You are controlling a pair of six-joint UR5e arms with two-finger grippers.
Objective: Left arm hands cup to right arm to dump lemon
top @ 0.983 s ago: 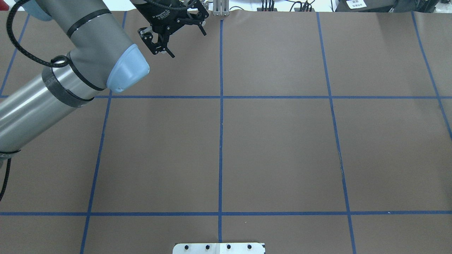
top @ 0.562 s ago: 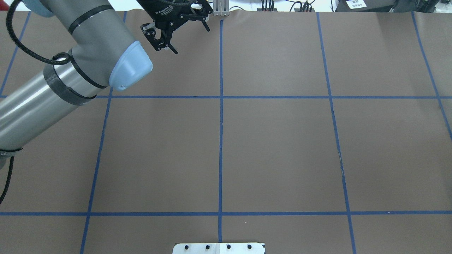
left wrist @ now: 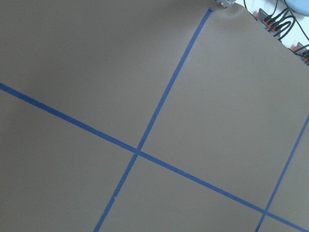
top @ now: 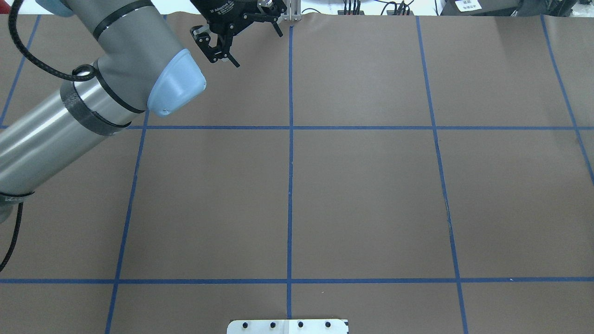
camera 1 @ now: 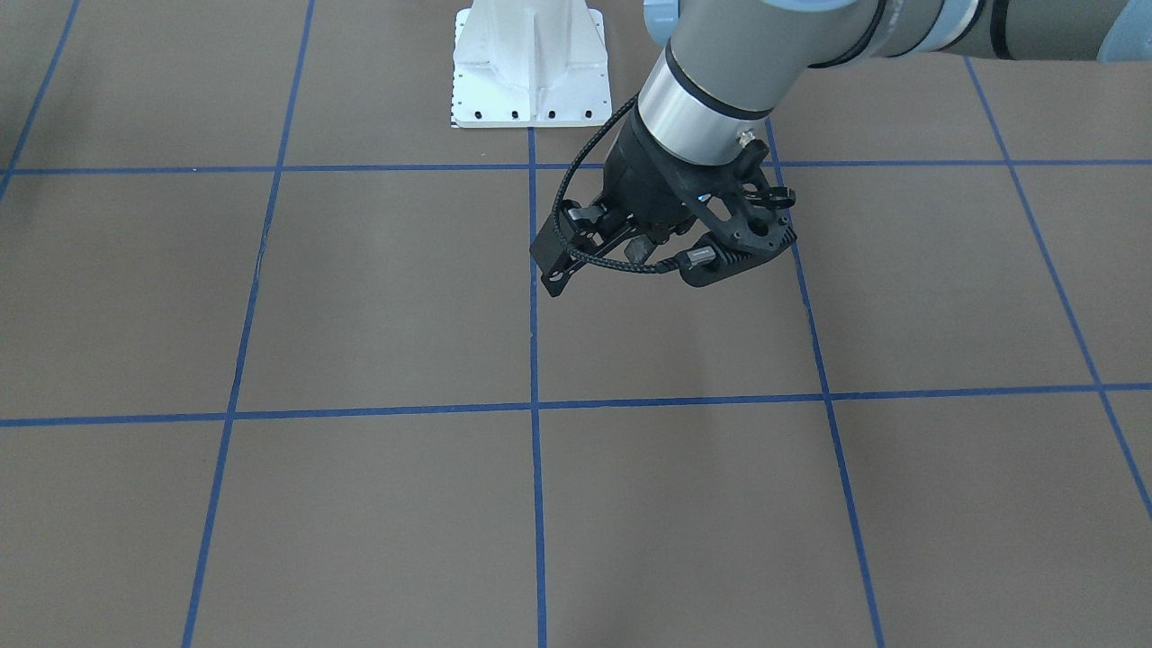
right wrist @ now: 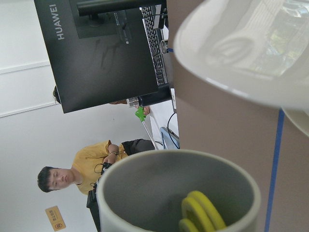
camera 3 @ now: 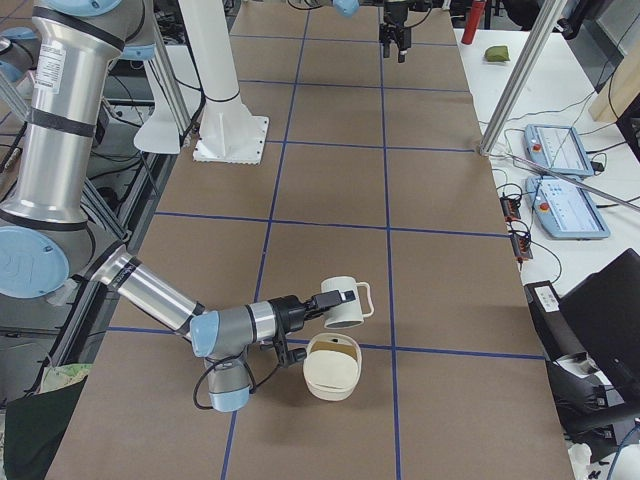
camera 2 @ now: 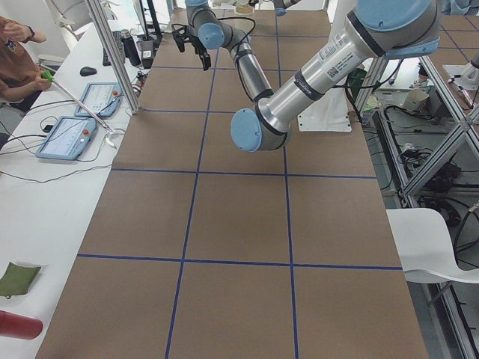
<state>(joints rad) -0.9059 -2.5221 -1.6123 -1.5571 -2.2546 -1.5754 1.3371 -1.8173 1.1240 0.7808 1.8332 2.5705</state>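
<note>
Beside the white bowl [camera 3: 331, 388], the cup [camera 3: 345, 308] holds the lemon [right wrist: 200, 212].

My left arm [top: 41, 134] is bare brushed metal along the tube, bright with glare, then matt grey shell, ending in a smooth pale-blue plastic cap [top: 176, 86]. The wrist bracket [camera 1: 738, 238] is dull black plastic — the cable [camera 1: 621, 263] beside it wears a rough braided sleeve. The table cover [top: 371, 185] looks like matt brown paper, faintly creased, lined with blue tape [top: 290, 185]. The cup [right wrist: 178, 193] is smooth, its grey inside matt; the lemon [right wrist: 203, 212] looks waxy. The white vessel [right wrist: 241, 48] above is glossy.
</note>
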